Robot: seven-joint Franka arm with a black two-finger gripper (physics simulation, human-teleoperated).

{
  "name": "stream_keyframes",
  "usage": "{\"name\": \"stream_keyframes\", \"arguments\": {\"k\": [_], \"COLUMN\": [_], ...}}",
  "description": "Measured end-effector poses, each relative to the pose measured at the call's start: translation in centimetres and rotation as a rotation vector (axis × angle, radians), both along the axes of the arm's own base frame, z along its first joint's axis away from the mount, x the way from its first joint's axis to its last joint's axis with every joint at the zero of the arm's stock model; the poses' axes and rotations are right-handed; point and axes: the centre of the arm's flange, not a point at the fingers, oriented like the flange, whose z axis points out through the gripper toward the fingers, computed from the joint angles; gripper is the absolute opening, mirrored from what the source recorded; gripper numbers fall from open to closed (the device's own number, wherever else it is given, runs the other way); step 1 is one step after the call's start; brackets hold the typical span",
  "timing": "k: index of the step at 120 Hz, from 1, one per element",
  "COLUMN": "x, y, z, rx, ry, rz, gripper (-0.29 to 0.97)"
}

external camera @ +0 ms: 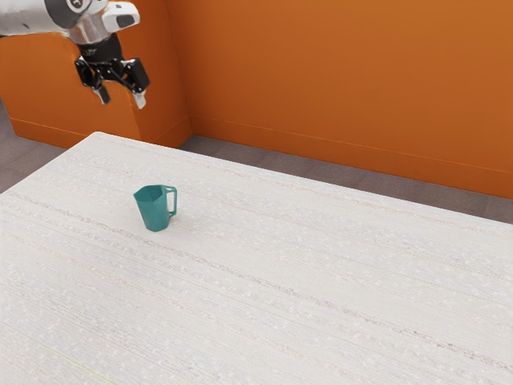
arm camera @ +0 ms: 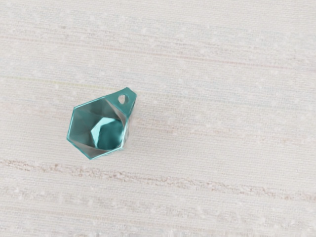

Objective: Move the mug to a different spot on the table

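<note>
A teal faceted mug (external camera: pixel 155 207) stands upright on the white table (external camera: pixel 304 281), toward the exterior view's left, its handle pointing to the exterior view's right. My gripper (external camera: pixel 120 98) hangs high above the table's far left corner, well above the mug, open with nothing between its fingers. In the wrist view I look straight down into the mug (arm camera: pixel 99 129), seeing its empty inside and its handle (arm camera: pixel 124 98).
Orange walls (external camera: pixel 337 72) rise behind the table, with a strip of grey floor (external camera: pixel 337 168) between them and the table's far edge. The white tabletop stretches wide to the exterior view's right and front of the mug.
</note>
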Motion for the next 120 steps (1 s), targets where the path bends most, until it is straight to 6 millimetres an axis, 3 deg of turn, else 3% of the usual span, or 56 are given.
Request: {"name": "stream_keyframes", "arguments": {"k": [8, 14, 22, 31, 50, 63, 80, 98, 120], "x": [0.5, 0.2, -0.1, -0.2, 0.6, 3.0, 4.6, 6.5, 9.7], "y": [-9.0, -13.8, -17.3, -18.3, -17.3, -11.9, -8.7, -3.1, -2.5], "z": [-0.3, -0.3, -0.8, -1.3, -3.0, -7.8, -13.4, -18.3, -22.8], "rx": [-0.029, -0.022, -0.001, 0.034, 0.097, 0.131, 0.143, 0.092, 0.093], "ry": [0.053, 0.08, 0.115, 0.138, 0.179, 0.242, 0.314, 0.299, 0.253], "rz": [-0.178, -0.272, -0.339, -0.36, -0.342, -0.26, -0.359, -0.501, -0.752], "gripper": [0.68, 0.68, 0.68, 0.68, 0.68, 0.68, 0.68, 0.68, 0.68]}}
